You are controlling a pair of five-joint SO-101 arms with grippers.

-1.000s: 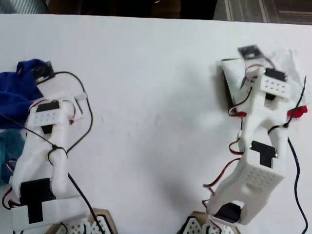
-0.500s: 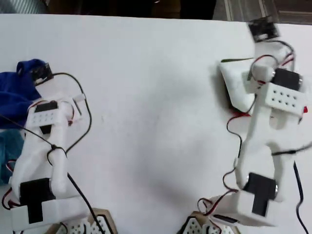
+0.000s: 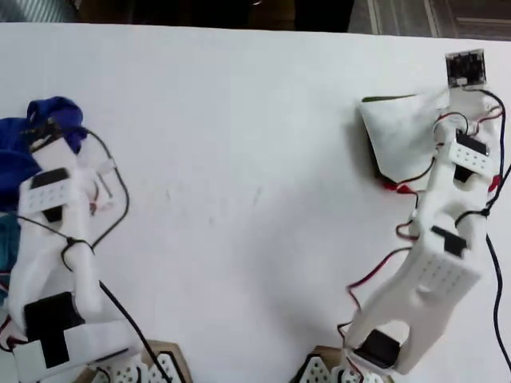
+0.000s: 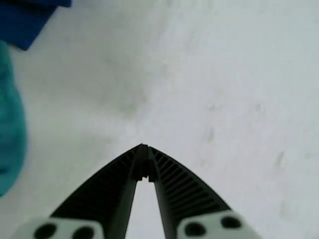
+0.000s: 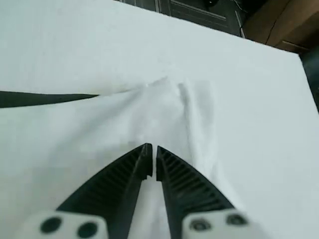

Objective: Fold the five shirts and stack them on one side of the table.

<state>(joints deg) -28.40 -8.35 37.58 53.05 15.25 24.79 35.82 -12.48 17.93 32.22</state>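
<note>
High view is showing the folded white shirt [image 3: 398,136] lying at the table's [image 3: 239,159] right side. Right gripper [image 5: 149,152] is hovering over it, jaws all but closed, gripping nothing. Left gripper [image 4: 144,152] is pinched together, empty, near the blue shirt [image 3: 20,136].

I see a big white table [image 3: 239,159]. A blue shirt [image 3: 16,152] lies bunched up at the left edge of the frame, and a teal shirt [image 3: 5,239] is just below it. At the upper right, a white shirt [image 3: 395,132] lies on a dark shirt [image 3: 372,155].
</note>
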